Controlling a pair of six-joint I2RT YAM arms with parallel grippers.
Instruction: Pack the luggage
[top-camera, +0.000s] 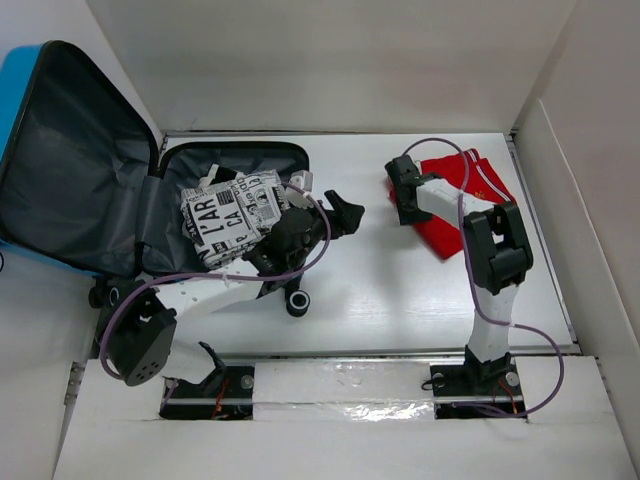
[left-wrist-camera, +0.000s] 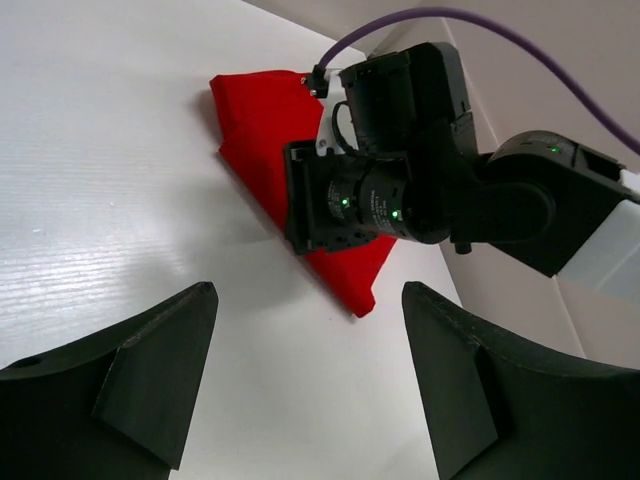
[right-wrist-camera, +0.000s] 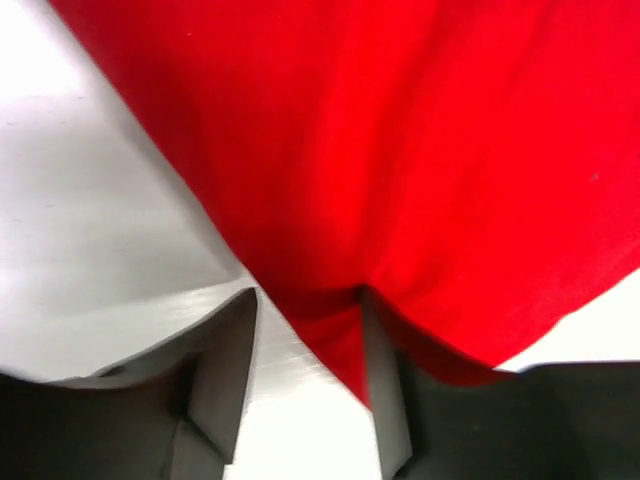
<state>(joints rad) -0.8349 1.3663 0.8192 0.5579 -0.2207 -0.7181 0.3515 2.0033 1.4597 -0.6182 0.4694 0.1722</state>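
Right gripper (right-wrist-camera: 308, 300) part-open, fingers (right-wrist-camera: 225, 370) astride corner of red cloth (right-wrist-camera: 400, 150), table (top-camera: 400, 300) showing in gap; no pinch seen. Cloth lies flat, right of centre. Left gripper (left-wrist-camera: 308, 300) wide open, empty, above bare table, facing right arm. Luggage (top-camera: 70, 150) far left, open, lid swung left, dark lining exposed; folded print cloth (top-camera: 230, 215) in lower half, just beside left wrist.
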